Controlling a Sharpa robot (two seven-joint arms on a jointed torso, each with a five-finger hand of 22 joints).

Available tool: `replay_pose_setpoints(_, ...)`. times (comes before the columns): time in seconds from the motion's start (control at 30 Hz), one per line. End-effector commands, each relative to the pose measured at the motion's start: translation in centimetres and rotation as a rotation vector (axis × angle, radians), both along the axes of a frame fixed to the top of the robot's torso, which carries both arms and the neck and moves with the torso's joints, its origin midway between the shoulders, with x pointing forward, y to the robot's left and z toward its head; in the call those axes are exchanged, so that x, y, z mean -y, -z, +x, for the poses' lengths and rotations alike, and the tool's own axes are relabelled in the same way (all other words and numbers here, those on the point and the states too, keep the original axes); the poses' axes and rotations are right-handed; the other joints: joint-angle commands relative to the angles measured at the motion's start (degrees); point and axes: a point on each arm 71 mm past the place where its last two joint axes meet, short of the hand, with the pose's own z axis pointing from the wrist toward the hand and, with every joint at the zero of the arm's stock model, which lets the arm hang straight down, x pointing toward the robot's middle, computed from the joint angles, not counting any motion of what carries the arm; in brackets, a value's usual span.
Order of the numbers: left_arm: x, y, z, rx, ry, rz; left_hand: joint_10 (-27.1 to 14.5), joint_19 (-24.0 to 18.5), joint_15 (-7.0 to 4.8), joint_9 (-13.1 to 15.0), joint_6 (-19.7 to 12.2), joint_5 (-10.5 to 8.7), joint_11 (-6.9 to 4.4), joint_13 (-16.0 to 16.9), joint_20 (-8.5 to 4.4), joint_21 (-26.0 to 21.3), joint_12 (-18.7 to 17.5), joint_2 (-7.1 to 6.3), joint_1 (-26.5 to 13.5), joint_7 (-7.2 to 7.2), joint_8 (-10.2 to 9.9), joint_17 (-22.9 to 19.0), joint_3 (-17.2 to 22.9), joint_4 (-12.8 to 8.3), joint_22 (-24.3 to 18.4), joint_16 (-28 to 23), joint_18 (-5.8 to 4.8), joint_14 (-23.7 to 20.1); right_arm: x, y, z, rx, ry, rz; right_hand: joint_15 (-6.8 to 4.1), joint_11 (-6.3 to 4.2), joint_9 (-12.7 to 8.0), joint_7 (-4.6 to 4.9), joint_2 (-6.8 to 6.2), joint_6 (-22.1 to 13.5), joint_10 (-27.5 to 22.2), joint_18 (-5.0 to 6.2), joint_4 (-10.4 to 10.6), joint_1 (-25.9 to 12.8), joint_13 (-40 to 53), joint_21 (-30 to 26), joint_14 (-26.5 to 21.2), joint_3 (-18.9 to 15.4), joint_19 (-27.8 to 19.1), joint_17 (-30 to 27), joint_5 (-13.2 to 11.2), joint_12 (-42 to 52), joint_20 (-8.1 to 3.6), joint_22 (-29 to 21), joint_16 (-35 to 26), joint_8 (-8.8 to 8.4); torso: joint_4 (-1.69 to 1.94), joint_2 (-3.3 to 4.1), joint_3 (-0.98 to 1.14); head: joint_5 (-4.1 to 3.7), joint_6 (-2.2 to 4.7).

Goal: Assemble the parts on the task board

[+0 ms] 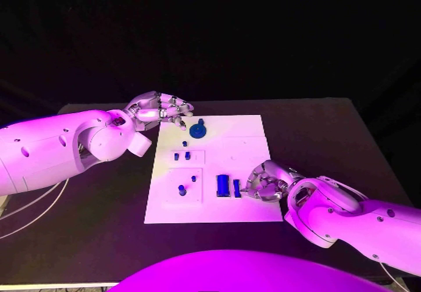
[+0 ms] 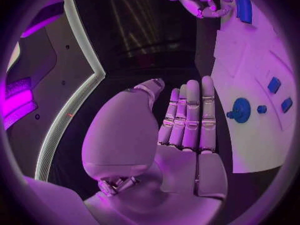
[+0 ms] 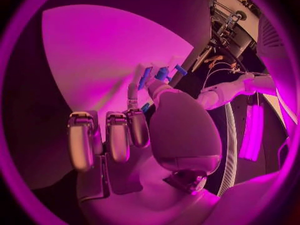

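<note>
Room: dark all round, black backdrop behind the table [image 1: 97,231], coloured light over everything.
Table: black, with the white task board [image 1: 241,143] lying flat in the middle, long side running away from the robot.
Far end of board: a round blue part with a knob [image 1: 198,129] sits there, a small blue peg [image 1: 185,143] just nearer the robot.
Middle of board: two small blue pieces [image 1: 180,156] stand side by side in a raised square.
Near end of board: a short blue peg [image 1: 182,190] and a smaller one [image 1: 194,178] on the left, a tall blue block [image 1: 222,185] and a thin blue bar [image 1: 236,188] to their right.
Left hand: the left hand [image 1: 162,109] hovers at the board's far left corner, just beside the round part; in the left wrist view its fingers [image 2: 190,117] lie straight and together, holding nothing.
Right hand: the right hand [image 1: 266,182] hangs above the board's near right part, just right of the thin bar in the head view; fingers [image 3: 109,135] curl in, and the right wrist view shows small blue pieces [image 3: 161,75] at the fingertips, though whether they are pinched I cannot tell.
In the way: the right hand covers the board area just right of the bar.
Cables: thin pale cables [image 1: 35,210] trail off the table's left edge under the left arm.
Writing: no labels or brands I can read.
</note>
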Motion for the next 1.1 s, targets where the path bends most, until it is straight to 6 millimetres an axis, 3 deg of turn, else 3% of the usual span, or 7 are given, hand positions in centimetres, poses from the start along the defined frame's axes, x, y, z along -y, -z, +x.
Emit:
replay_pose_setpoints(0.03,0.2,-0.1,0.0,0.003,0.014,-0.014,-0.40,0.48,0.20,0.06,-0.30,0.18,-0.17,0.09,0.10,-0.30,0.26,-0.03,0.42,-0.20,0.20,0.09,-0.05,0.29,-0.07,0.16,0.74,-0.19,-0.2,-1.0,0.1,0.045,-0.017,0.123,0.14,0.25,-0.27,0.53,0.07,-0.92,1.52,-0.60,0.68,-0.67,10.00,-0.60,5.15,-0.25,5.38,11.23,-0.06,-0.48,-0.16,14.20,-0.16,-0.65,-0.02,-0.05,-0.06,-0.01,0.05)
replay_pose_setpoints(0.27,0.2,-0.1,0.1,0.017,-0.013,-0.028,-0.48,0.51,0.26,0.03,-0.47,0.08,-0.12,0.10,0.14,-0.53,0.26,-0.39,0.17,-0.16,0.15,0.10,-0.51,0.71,-0.21,0.11,0.71,-0.27,0.4,-1.9,1.0,0.106,-0.002,0.257,1.54,1.94,-1.61,2.47,-0.03,-5.00,0.09,-0.22,1.56,0.33,8.99,-2.75,4.92,-1.51,4.96,10.29,-0.06,-2.77,0.89,13.64,-0.70,-3.75,-0.06,-0.22,-0.18,0.10,0.54)
replay_pose_setpoints(0.5,0.1,0.4,0.4,0.049,-0.115,-0.068,-1.22,-1.99,1.18,-0.11,-1.17,0.06,0.27,0.24,1.20,-5.29,0.38,-0.76,0.82,0.09,0.08,-1.40,-2.53,2.13,-2.88,-4.13,0.54,-5.01,3.3,-1.5,4.6,0.071,0.143,0.453,2.25,2.73,-2.23,3.34,1.28,-6.03,-2.80,1.13,1.30,3.14,6.57,-10.20,4.02,-1.01,3.37,6.90,-0.06,-7.71,1.72,11.70,-2.79,-5.42,-0.18,-1.21,-0.98,0.22,2.56)
replay_pose_setpoints(0.63,-0.2,0.7,1.1,0.081,-0.212,-0.094,-2.46,-4.34,2.61,-0.51,-2.30,0.12,1.02,-0.91,2.89,-11.97,-0.53,-0.21,1.32,0.47,-0.28,-4.23,-3.77,2.23,-7.09,-11.26,0.44,-9.79,5.9,-1.3,7.7,0.027,0.287,0.587,2.93,3.49,-2.23,4.18,1.48,-7.27,-13.81,4.89,0.45,5.56,-4.35,-33.72,-0.10,0.29,-2.49,-4.71,-0.11,-26.89,2.52,4.20,-11.81,-6.21,-0.28,-1.82,-1.27,0.32,4.23)
replay_pose_setpoints(0.8,-0.8,1.4,2.3,0.106,-0.351,-0.118,-2.95,-5.86,4.72,-1.83,-3.94,0.13,2.49,-4.53,5.56,-22.67,-4.19,0.66,1.81,-0.80,-0.99,-8.99,-5.95,2.25,-14.56,-25.15,0.67,-12.06,8.2,-1.2,10.7,0.009,0.401,0.710,4.57,5.16,-3.43,5.64,0.76,-11.42,-26.08,9.06,0.43,6.92,-22.68,-70.80,-13.10,3.02,-12.54,-30.16,-0.03,-49.65,4.18,-13.56,-38.85,-7.64,-0.27,-2.79,-1.33,0.69,6.23)
replay_pose_setpoints(0.93,-1.2,2.2,3.3,0.118,-0.434,-0.118,-3.43,-8.76,5.90,-3.90,-5.35,0.16,2.78,-7.32,7.03,-30.42,-8.88,1.67,1.83,-1.68,-2.47,-11.45,-8.22,2.28,-20.18,-36.19,0.31,-13.60,9.2,-1.2,12.7,0.024,0.431,0.762,8.19,7.56,-5.16,7.20,-0.67,-12.84,-28.36,8.94,0.54,7.54,-40.73,-83.59,-24.10,5.74,-20.70,-38.11,-0.17,-64.12,7.61,-27.31,-56.76,-9.48,-0.33,-3.50,-1.30,1.38,8.02)
replay_pose_setpoints(1.1,-1.2,3.4,4.2,0.119,-0.480,-0.110,-6.23,-15.78,5.58,-6.21,-6.93,0.24,2.04,-7.53,7.16,-36.30,-14.26,3.45,1.79,-2.21,-5.18,-14.70,-11.79,2.31,-25.83,-46.14,-3.05,-18.23,9.7,-1.3,14.4,0.055,0.412,0.777,11.66,10.23,-7.37,7.61,0.02,-12.70,-27.91,9.32,-1.01,7.61,-56.99,-83.63,-28.75,5.10,-28.33,-46.81,-0.05,-71.58,11.73,-47.09,-71.99,-12.73,-0.28,-3.86,-1.14,1.70,9.68)
